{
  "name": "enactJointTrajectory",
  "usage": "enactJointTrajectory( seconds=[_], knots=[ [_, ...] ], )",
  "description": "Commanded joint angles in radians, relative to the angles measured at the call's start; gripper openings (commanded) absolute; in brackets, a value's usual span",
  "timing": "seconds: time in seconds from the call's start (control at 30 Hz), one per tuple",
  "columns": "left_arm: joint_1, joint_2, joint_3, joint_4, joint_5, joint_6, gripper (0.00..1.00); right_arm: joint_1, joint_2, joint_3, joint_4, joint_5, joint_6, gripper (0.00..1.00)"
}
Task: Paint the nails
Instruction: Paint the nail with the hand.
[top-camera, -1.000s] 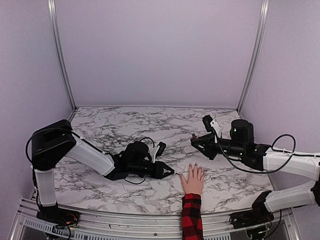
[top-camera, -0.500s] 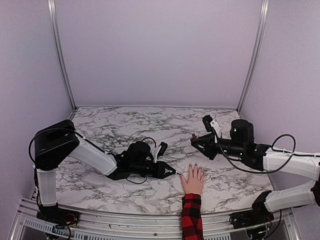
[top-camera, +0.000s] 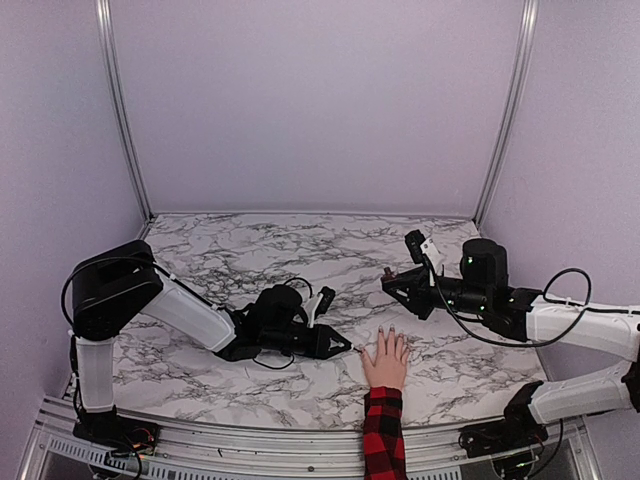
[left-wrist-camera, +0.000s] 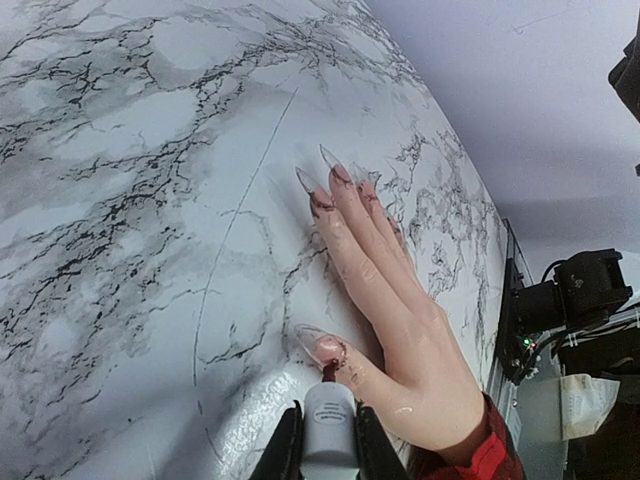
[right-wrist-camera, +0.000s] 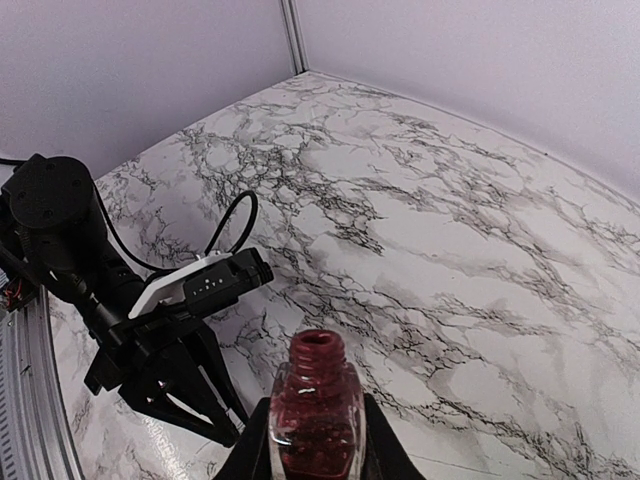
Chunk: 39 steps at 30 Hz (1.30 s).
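The left hand (left-wrist-camera: 328, 447) lies low over the marble worktop (top-camera: 250, 250), clamped on the pale brush cap (left-wrist-camera: 328, 420) so that the bristles point straight out from its fingertips. That low, near-level reach looks chosen to let the dark tip sweep along a nail rather than stab down at it.

Just ahead of those fingertips lies the person's hand (left-wrist-camera: 400, 320), palm down and fingers spread flat, the plaid sleeve (top-camera: 383, 435) trailing toward the near edge. Flat and spread, it offers each nail apart from its neighbours. The nails (left-wrist-camera: 312, 190) are long, clear and pointed, with dark red near their bases. The brush tip sits at the base of the thumbnail (left-wrist-camera: 322, 348), the nail nearest the left hand, touching it or very nearly. The other nails lie farther out in front.

Farther right and beyond the fingers, the right hand (right-wrist-camera: 318, 445) is closed on the open bottle (right-wrist-camera: 318, 410) of red polish. It holds it upright, neck up, probably so nothing spills and the brush can be dipped again.
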<state>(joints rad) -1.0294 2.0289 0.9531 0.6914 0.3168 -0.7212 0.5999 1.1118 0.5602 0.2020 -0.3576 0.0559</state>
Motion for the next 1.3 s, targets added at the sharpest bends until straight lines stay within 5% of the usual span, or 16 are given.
enactJointTrajectory(
  seconds=[0.0, 1.27],
  knots=[
    [0.003, 0.016, 0.031, 0.020, 0.008, -0.005, 0.00, -0.005, -0.012, 0.010, 0.033, -0.004, -0.005, 0.00],
    [0.038, 0.005, 0.020, 0.020, -0.012, -0.003, 0.00, -0.006, 0.003, 0.015, 0.036, -0.006, -0.007, 0.00]
  ],
)
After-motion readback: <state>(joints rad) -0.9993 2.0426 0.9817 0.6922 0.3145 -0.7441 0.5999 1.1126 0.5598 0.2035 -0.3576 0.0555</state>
